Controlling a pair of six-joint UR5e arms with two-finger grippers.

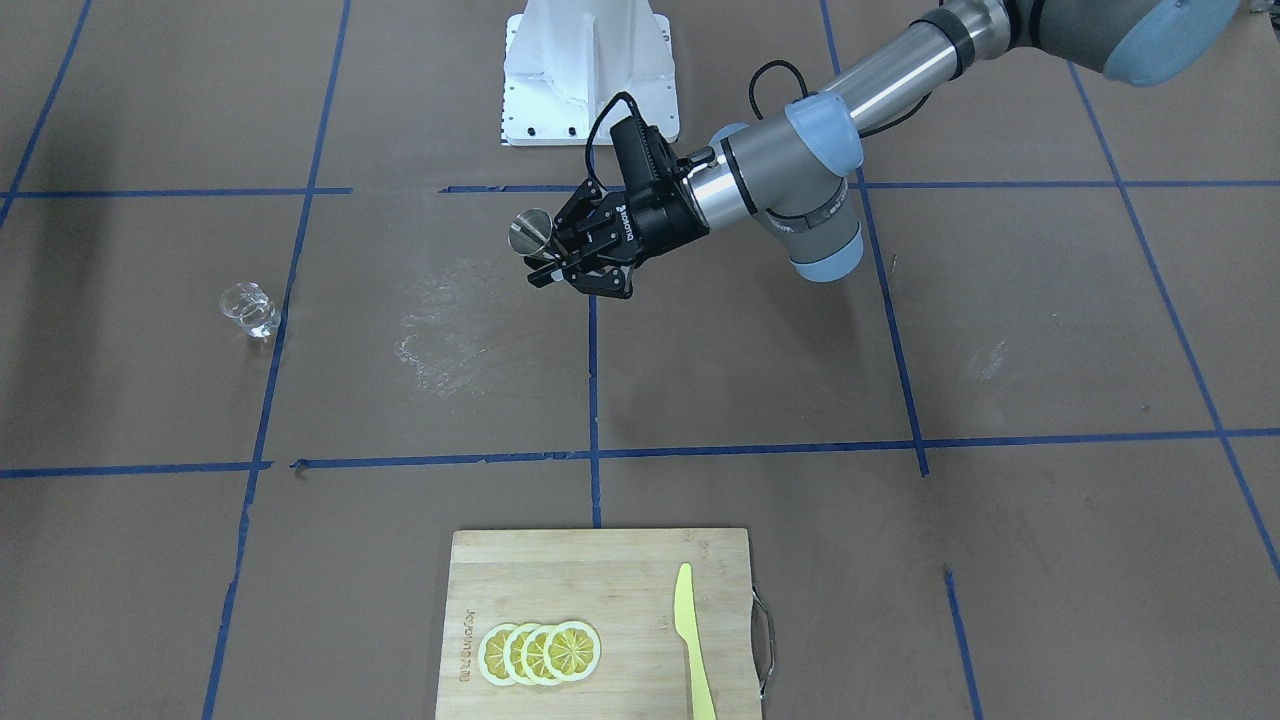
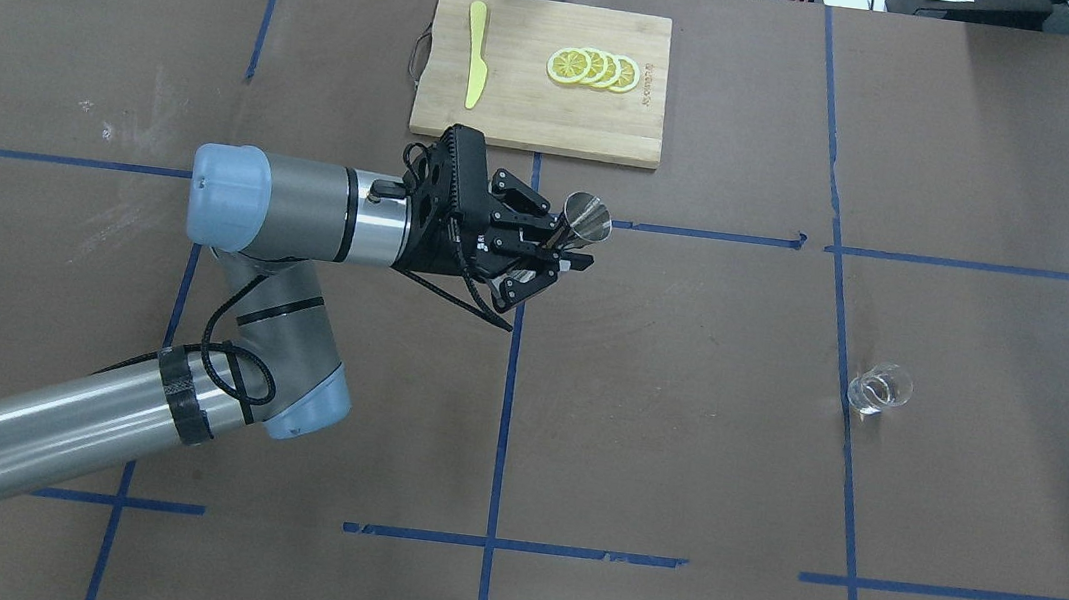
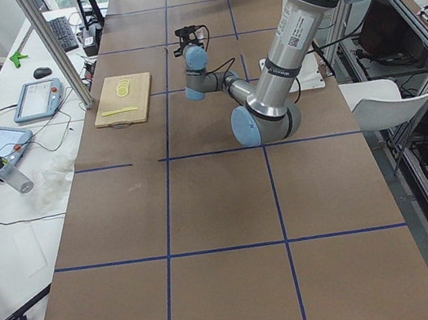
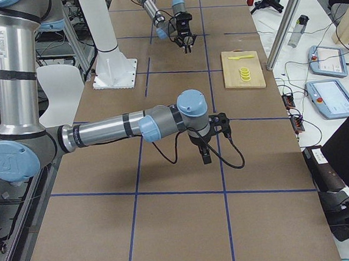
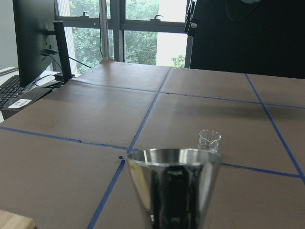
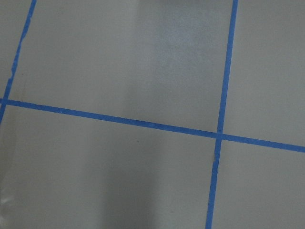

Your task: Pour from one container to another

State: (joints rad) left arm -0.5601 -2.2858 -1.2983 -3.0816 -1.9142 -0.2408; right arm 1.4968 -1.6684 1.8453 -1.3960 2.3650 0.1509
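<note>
My left gripper (image 1: 547, 262) (image 2: 569, 246) is shut on the metal hourglass jigger (image 1: 530, 233) (image 2: 587, 218), holding it by the waist above the table's middle. The jigger's upper cone (image 5: 174, 191) fills the lower part of the left wrist view. The small clear glass cup (image 1: 248, 308) (image 2: 879, 388) (image 5: 209, 140) stands upright on the table, well off to the robot's right of the jigger. My right gripper (image 4: 205, 155) shows in the exterior right view, low over bare table; I cannot tell whether it is open or shut. The right wrist view shows only brown table and blue tape.
A wooden cutting board (image 1: 620, 570) (image 2: 535, 119) lies at the far side of the table, with lemon slices (image 1: 540, 652) (image 2: 593, 68) and a yellow knife (image 1: 690, 640) (image 2: 474, 62) on it. The white robot base (image 1: 585, 70) stands at the near edge.
</note>
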